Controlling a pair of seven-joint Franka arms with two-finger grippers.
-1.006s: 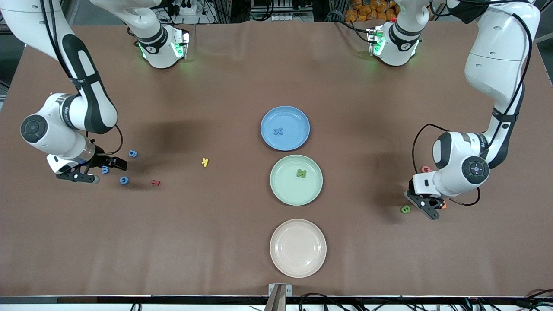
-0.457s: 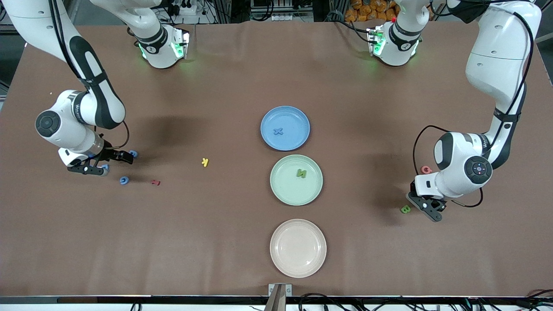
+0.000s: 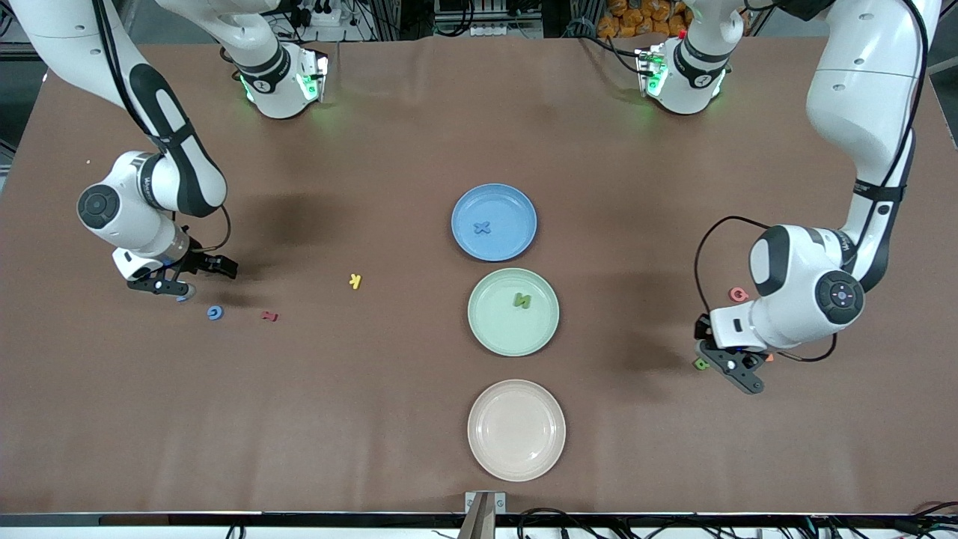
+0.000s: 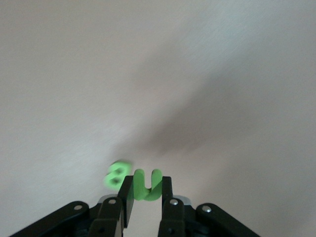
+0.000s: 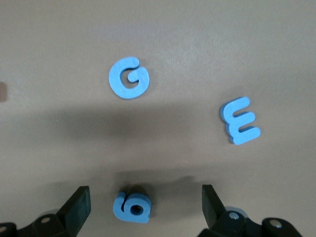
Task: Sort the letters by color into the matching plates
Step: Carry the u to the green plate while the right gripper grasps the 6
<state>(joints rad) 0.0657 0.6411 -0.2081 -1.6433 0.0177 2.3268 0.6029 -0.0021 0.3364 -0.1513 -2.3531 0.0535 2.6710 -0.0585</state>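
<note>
lifting off the table at the left arm's end, the left gripper [image 4: 146, 197] has its fingers clenched on a green u-shaped letter [image 4: 146, 183], which a second ago it was only reaching down for beside the green b-like letter [image 3: 701, 364]; that second green piece lies on the brown table [image 3: 374, 419] just beside the gripper, with a pink g [image 3: 739, 295] farther from the front camera and an orange piece [image 3: 769, 358] peeping out under the wrist. judged from this, the pick is done and the carry to the mint green plate [image 3: 486, 333], where one green letter [image 3: 522, 301] already lies, comes next. at the right arm's end, the right gripper [image 5: 143, 210] has shifted farther from the front camera over the last second, and now hangs with fingers spread wide around a blue 9-like piece [image 5: 132, 206], not yet closed; a blue g [image 5: 129, 78] and a blue e [image 5: 239, 120] lie near. the blue plate [image 3: 464, 239] holds a blue x [image 3: 483, 227]; the beige plate [image 3: 483, 460] holds nothing; a yellow letter [image 3: 355, 281] and a red one [image 3: 269, 316] lie apart.
</note>
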